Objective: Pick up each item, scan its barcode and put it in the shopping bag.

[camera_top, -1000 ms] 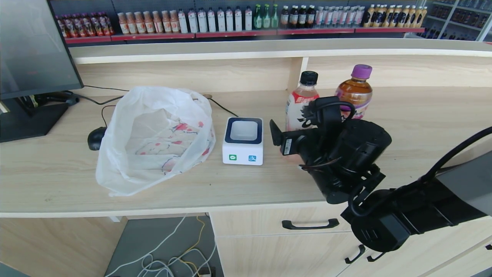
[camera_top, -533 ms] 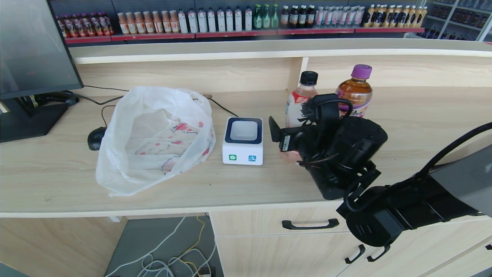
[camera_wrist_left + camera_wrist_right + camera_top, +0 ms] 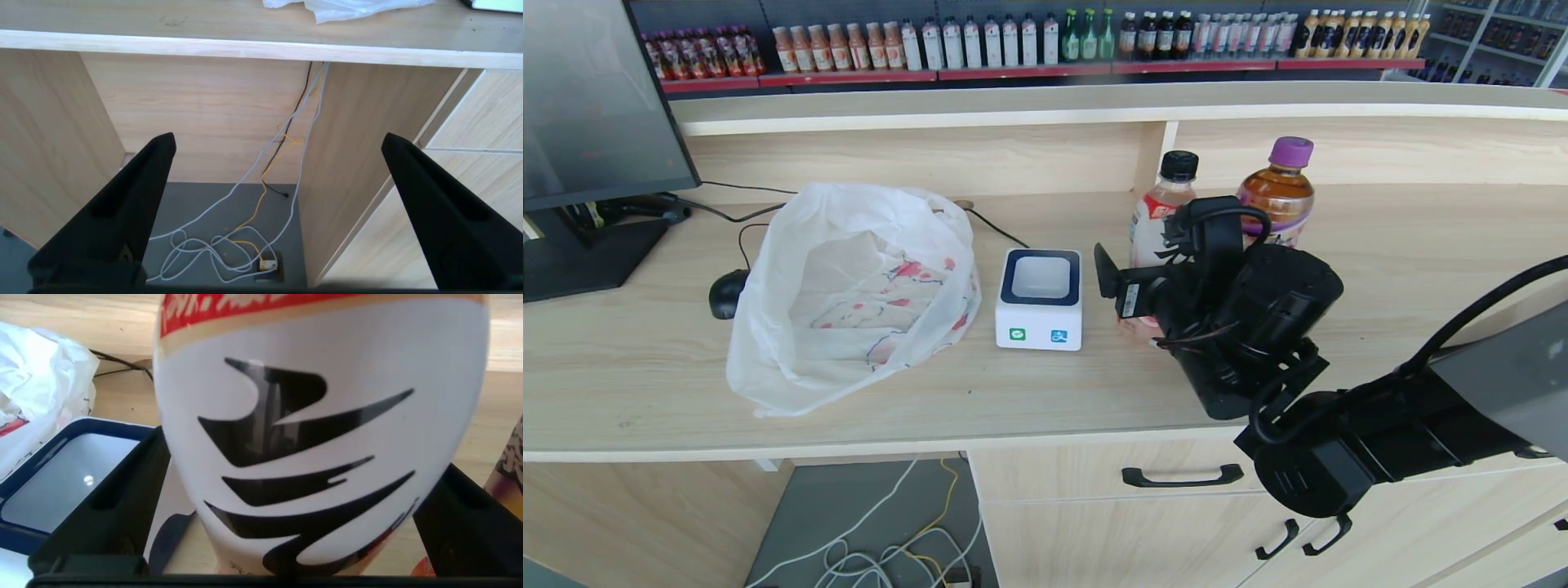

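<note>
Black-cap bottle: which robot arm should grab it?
Right. The right gripper is around the black-cap bottle; the left gripper hangs open below the counter.

Right arm: creeps forward and slightly to the left over the last second — the elbow and wrist now sit farther in than before.
Right gripper: pushes deeper around the black-capped bottle, with one finger on either side of its lower body and the jaws apart.
Bottle label: a little more of it is now covered by the wrist — the bottle itself keeps its place.
</note>
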Controlling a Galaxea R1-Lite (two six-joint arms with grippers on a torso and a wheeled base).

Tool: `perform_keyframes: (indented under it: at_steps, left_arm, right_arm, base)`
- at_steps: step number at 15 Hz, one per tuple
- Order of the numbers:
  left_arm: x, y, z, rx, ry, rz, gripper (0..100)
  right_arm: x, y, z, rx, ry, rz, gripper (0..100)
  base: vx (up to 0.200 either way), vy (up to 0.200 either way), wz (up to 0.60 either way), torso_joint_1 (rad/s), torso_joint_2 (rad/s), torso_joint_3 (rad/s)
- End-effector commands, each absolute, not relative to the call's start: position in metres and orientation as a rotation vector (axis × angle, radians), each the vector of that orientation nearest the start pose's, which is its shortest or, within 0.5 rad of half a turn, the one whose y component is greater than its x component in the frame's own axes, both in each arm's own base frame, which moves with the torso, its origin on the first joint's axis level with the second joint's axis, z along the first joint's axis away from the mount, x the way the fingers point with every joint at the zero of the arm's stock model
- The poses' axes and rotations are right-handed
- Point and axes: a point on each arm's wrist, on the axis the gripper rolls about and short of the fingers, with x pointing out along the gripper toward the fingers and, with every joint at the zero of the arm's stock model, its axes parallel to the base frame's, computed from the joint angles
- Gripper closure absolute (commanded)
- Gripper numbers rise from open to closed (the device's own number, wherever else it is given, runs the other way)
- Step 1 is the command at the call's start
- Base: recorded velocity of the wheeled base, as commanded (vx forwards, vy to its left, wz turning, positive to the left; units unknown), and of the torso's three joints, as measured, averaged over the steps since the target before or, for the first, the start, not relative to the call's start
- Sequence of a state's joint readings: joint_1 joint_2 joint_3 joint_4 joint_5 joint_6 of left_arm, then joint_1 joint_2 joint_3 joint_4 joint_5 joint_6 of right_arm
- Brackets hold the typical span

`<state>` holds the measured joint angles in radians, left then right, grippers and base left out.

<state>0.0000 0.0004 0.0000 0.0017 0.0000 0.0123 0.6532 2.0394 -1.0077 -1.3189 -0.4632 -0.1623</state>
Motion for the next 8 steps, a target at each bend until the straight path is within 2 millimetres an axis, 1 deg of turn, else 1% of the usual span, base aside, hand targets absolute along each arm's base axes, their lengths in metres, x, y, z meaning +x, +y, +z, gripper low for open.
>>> perform_keyframes:
  at_steps: [1, 2, 5, 8]
  left_arm:
    - [-0.0228, 0.0, 0.0753, 0.012, 0.002, 0.0, 0]
    - [-0.0228, 0.0, 0.0753, 0.012, 0.002, 0.0, 0]
    - [-0.0228, 0.0, 0.0753, 0.012, 0.002, 0.0, 0]
    - [-0.0228, 0.0, 0.0753, 0.012, 0.002, 0.0, 0]
  right_arm:
    - [0.3125, 0.2266, 0.1852, -0.008, -0.259, 0.168, 0]
    - [0.3125, 0.2266, 0.1852, -0.01, -0.259, 0.168, 100]
    - [0.3108, 0.2268, 0.1872, -0.012, -0.264, 0.17, 100]
    - [0.3086, 0.2243, 0.1936, -0.003, -0.278, 0.167, 100]
  base:
    - [0.0, 0.0, 0.0, 0.0, 0.0, 0.0]
    - [0.0, 0.0, 0.0, 0.0, 0.0, 0.0]
    - [0.0, 0.0, 0.0, 0.0, 0.0, 0.0]
    - [0.0, 0.0, 0.0, 0.0, 0.0, 0.0]
